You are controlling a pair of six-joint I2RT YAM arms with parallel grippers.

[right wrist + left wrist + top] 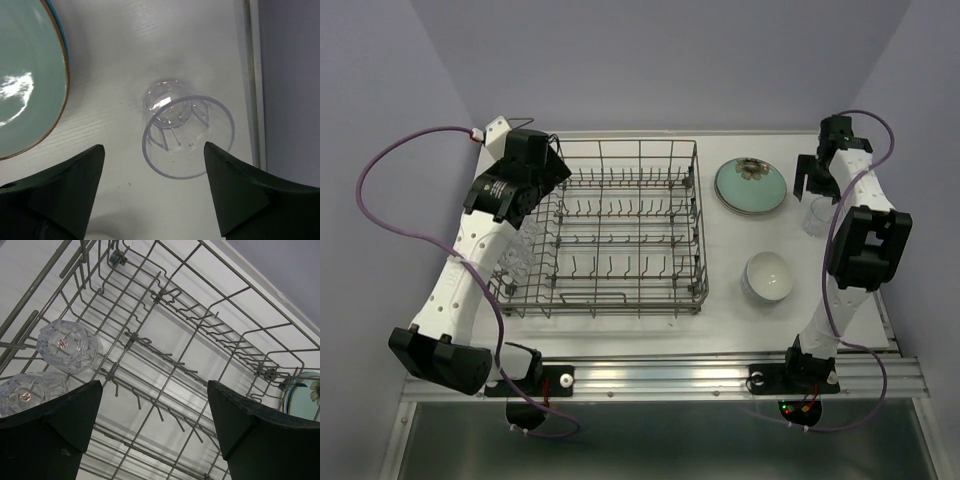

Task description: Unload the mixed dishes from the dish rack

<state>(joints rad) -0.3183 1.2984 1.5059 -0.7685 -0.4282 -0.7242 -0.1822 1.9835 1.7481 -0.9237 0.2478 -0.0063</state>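
The grey wire dish rack [620,235] stands mid-table. Two clear textured glasses [67,346] [27,392] lie inside its left end. My left gripper [155,387] hangs open above the rack floor, to the right of those glasses, with nothing between its fingers. On the table to the right of the rack are a pale green plate [750,185], a white bowl [766,276] and a clear glass [815,215]. That glass [187,135] stands upright, just below my right gripper [154,146]. This gripper is open above it and touches nothing.
The upright glass is close to the table's right edge [252,75]. The green plate [25,85] lies to its left. Rows of upright tines [165,357] cross the rack floor below my left gripper. A purple cable loops off each arm.
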